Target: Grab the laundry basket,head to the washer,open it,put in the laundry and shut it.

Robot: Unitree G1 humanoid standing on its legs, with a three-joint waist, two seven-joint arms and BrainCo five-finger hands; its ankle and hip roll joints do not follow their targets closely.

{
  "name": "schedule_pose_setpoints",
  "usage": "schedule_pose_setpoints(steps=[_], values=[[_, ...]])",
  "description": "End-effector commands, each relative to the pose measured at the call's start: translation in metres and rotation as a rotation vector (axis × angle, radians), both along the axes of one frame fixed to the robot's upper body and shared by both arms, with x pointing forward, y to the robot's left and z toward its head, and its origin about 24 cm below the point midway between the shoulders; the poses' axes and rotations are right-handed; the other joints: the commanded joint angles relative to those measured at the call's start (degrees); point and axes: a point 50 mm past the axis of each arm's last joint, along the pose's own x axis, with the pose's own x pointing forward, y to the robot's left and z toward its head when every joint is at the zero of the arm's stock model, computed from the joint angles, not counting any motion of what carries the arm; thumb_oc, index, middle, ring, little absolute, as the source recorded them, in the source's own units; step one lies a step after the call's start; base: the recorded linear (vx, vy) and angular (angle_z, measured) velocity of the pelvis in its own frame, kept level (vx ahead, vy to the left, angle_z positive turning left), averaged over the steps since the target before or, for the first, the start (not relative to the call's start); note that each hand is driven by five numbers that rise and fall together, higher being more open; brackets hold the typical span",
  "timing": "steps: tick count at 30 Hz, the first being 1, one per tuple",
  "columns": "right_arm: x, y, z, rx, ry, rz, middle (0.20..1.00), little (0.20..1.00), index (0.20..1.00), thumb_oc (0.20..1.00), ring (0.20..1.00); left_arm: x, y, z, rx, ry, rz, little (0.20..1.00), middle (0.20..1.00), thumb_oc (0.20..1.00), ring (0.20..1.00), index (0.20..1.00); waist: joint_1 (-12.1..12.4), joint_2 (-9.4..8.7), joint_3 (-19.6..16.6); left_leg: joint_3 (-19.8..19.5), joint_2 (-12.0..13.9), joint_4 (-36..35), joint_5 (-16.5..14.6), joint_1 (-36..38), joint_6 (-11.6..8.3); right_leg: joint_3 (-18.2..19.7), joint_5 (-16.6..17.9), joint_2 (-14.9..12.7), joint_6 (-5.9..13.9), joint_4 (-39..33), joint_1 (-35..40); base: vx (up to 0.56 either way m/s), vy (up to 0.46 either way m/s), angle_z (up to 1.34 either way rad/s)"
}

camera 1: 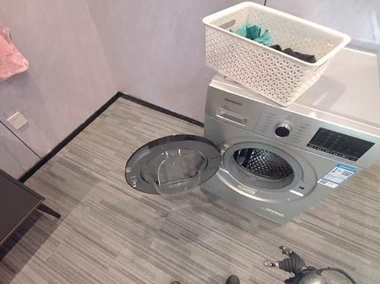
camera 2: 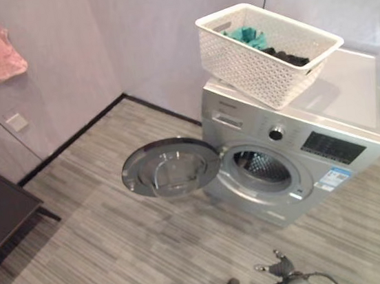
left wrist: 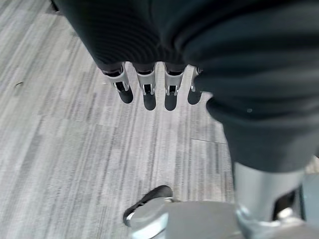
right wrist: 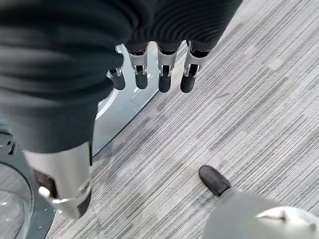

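Washer (camera 1: 295,150), silver, front-loading: our landmark for every item below. Door (camera 1: 173,163) swung fully open to its side, glass facing up; drum mouth (camera 1: 263,163) clear. Laundry basket (camera 1: 272,45), white lattice, rests on the washer's top toward its front edge, one corner overhanging. In it: a teal garment (camera 1: 254,33) and a dark garment (camera 1: 294,53). Left hand (left wrist: 149,89) and right hand (right wrist: 152,74): both hang low in front of the washer, fingers straight and relaxed, holding nothing. Step in hand, we judge: loading. We should lift one hand to the basket, pinch one garment at a time from above, steady the basket against tipping, carry each garment low past the door and push it deep into the drum mouth.
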Motion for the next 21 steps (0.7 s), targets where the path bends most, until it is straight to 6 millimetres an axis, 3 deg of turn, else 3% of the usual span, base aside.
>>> schedule_pose_setpoints(steps=[1,3,4,5,7,8,9,11,12,13,15,17,21], values=[[0.030,-0.015,0.017,-0.018,-0.117,-0.011,1.000,1.000,1.000,1.000,1.000,0.031,-0.025,0.006,-0.056,-0.086,-0.103,1.000,1.000,1.000,1.000,1.000,0.03,0.38,1.91,3.40,-3.16,9.95,4.15,-0.10,-1.63,1.98,-1.79,1.16,0.84,-1.49,2.03,0.08,-0.152,0.15],[0.029,-0.019,0.019,-0.019,-0.122,-0.016,1.000,1.000,1.000,1.000,1.000,0.037,-0.027,0.008,-0.058,-0.110,-0.105,1.000,1.000,1.000,1.000,1.000,0.09,0.69,2.53,3.34,-1.46,17.64,7.94,-2.70,-3.89,2.41,-2.60,2.01,-0.37,-2.06,3.68,0.07,-0.129,0.10],[0.029,-0.019,0.019,-0.019,-0.122,-0.016,1.000,1.000,1.000,1.000,1.000,0.037,-0.027,0.008,-0.058,-0.110,-0.105,1.000,1.000,1.000,1.000,1.000,0.07,0.76,2.53,3.27,-1.37,17.83,7.86,-2.81,-3.93,2.37,-2.60,2.10,-0.41,-2.08,3.67,0.04,-0.050,0.10],[0.033,-0.019,0.021,-0.020,-0.131,0.002,1.000,1.000,1.000,1.000,1.000,0.037,-0.027,0.008,-0.063,-0.111,-0.088,1.000,1.000,1.000,1.000,1.000,0.73,0.79,3.19,0.89,-1.29,24.56,10.31,-5.29,-4.94,3.57,-3.35,2.35,-1.45,-2.13,5.04,0.04,-0.006,0.01],[0.034,-0.020,0.022,-0.021,-0.136,0.008,1.000,1.000,1.000,1.000,1.000,0.037,-0.027,0.008,-0.064,-0.110,-0.083,1.000,1.000,1.000,1.000,1.000,0.64,1.06,3.27,0.29,-0.49,24.93,10.94,-6.18,-4.72,4.17,-3.48,2.50,-1.47,-2.50,5.49,0.05,0.040,-0.26],[0.029,-0.024,0.021,-0.016,-0.122,-0.011,1.000,1.000,1.000,1.000,1.000,0.034,-0.027,0.006,-0.062,-0.093,-0.077,1.000,1.000,1.000,1.000,1.000,0.21,1.11,3.03,0.18,3.71,19.60,11.58,-7.07,-3.75,4.94,-3.48,1.98,-0.74,-3.12,5.86,0.04,0.067,-0.46],[0.029,-0.024,0.021,-0.016,-0.122,-0.011,1.000,1.000,1.000,1.000,1.000,0.034,-0.027,0.006,-0.062,-0.093,-0.077,1.000,1.000,1.000,1.000,1.000,0.22,1.10,3.04,0.19,3.71,19.59,11.58,-7.05,-3.75,4.95,-3.48,1.98,-0.74,-3.12,5.87,0.09,0.190,-0.48],[0.024,-0.027,0.018,-0.010,-0.106,-0.036,1.000,1.000,1.000,1.000,1.000,0.029,-0.020,0.004,-0.036,-0.063,-0.069,1.000,1.000,1.000,1.000,1.000,1.03,0.90,2.43,-5.48,3.09,4.74,9.17,-6.18,-2.16,7.56,-3.59,0.74,1.06,-2.84,5.11,0.10,0.216,-0.35],[0.024,-0.027,0.018,-0.010,-0.106,-0.036,1.000,1.000,1.000,1.000,1.000,0.029,-0.020,0.004,-0.036,-0.063,-0.069,1.000,1.000,1.000,1.000,1.000,1.02,0.85,2.41,-5.46,3.04,4.62,9.25,-6.14,-2.15,7.56,-3.60,0.70,1.06,-2.83,5.09,0.12,0.205,-0.46],[0.016,-0.030,0.015,-0.012,-0.077,-0.045,1.000,1.000,1.000,1.000,1.000,0.026,-0.020,0.002,-0.039,-0.039,-0.070,1.000,1.000,1.000,1.000,1.000,0.90,1.36,2.54,-7.26,4.52,-0.12,10.37,-6.20,-3.41,8.35,-3.49,-0.20,2.00,-2.33,5.22,0.11,0.164,-0.45],[0.005,-0.028,0.009,0.020,-0.028,-0.066,1.000,1.000,1.000,1.000,1.000,0.015,-0.014,-0.001,-0.024,0.009,-0.053,1.000,1.000,1.000,1.000,1.000,-0.17,1.59,1.99,-5.23,3.28,-4.11,7.76,-0.63,-3.40,8.17,-2.81,-1.51,3.27,-1.92,5.58,0.12,0.233,-0.39],[0.000,-0.028,0.006,0.048,-0.005,-0.108,1.000,1.000,1.000,1.000,1.000,0.011,-0.012,-0.002,-0.019,0.038,-0.072,1.000,1.000,1.000,1.000,1.000,0.01,1.36,1.66,-4.88,1.19,-6.35,7.15,1.49,-2.58,9.27,-1.64,-3.01,4.19,-1.06,4.30,0.02,0.239,-0.31],[0.002,-0.028,0.006,0.058,0.003,-0.098,1.000,1.000,1.000,1.000,1.000,0.002,-0.005,-0.003,-0.008,0.070,-0.080,1.000,1.000,1.000,1.000,1.000,0.66,0.74,1.09,-2.12,-0.12,-8.46,6.33,3.62,-1.04,11.06,-0.93,-4.63,5.30,-0.51,3.59,0.03,0.168,-0.46]])
